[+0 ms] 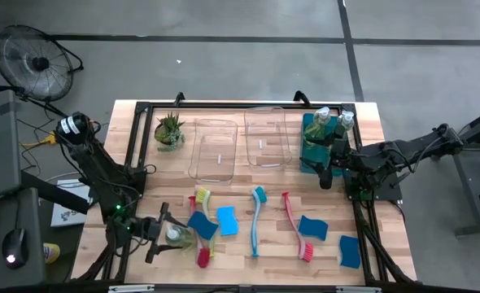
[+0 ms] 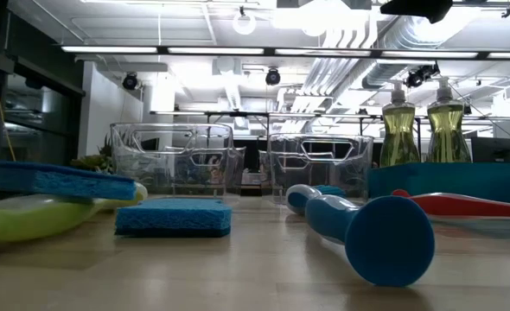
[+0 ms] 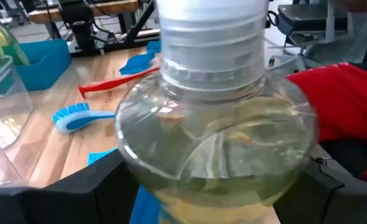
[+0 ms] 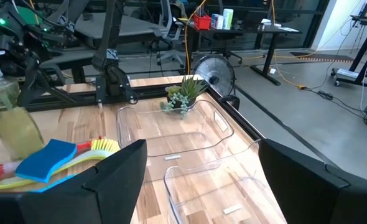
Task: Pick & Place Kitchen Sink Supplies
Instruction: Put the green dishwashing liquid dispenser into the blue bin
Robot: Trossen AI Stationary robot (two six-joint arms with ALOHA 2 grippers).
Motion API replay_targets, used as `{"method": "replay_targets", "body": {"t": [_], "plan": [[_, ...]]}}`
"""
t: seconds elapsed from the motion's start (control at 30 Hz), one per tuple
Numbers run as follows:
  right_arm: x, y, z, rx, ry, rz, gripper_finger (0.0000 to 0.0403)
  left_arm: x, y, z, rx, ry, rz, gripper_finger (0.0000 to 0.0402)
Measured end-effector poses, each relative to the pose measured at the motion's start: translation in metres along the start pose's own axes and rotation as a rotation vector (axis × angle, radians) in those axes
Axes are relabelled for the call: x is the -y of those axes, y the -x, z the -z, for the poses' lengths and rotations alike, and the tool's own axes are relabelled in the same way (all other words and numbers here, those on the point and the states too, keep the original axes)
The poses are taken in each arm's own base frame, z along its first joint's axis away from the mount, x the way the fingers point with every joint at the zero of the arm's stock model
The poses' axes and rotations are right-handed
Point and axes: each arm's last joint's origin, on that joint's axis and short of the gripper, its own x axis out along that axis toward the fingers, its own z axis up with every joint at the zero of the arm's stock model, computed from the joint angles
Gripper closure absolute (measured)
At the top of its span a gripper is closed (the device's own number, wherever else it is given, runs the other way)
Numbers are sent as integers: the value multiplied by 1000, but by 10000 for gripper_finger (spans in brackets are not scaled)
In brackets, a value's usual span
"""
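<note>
Soap bottle (image 1: 177, 235) is sitting at the near-left corner of the counter (image 1: 248, 273), between the fingers of the left gripper (image 1: 168, 234); in the left wrist view the bottle (image 3: 218, 140) is filling the gap, fingers standing wide at either side, contact with the glass not clear, so I'm reading this as the grasp step on that bottle, not yet a lift. It's crowding a blue sponge (image 1: 202, 225) lying on the red brush (image 1: 202, 244) and yellow-green brush (image 1: 201, 199). Next move is calling for a squeeze, then a straight lift so the sponge pile isn't dragged, then a carry toward the far-right teal bin (image 1: 308, 155) where two bottles (image 1: 333, 124) are already standing. Right gripper (image 1: 325, 169) is hanging spread and empty by that bin, looking over the clear bins (image 4: 190, 146).
</note>
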Motion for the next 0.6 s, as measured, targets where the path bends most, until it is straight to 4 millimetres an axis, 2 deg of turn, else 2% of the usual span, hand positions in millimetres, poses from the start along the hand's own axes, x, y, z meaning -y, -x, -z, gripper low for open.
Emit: {"method": "replay_targets", "body": {"t": [0.33, 0.6], "plan": [[0, 0, 0, -2, 2, 0, 98, 0, 0, -1, 16, -6, -24, 32], [0, 0, 0, -2, 2, 1, 98, 2, 1, -13, 98, -18, 2, 25]]}}
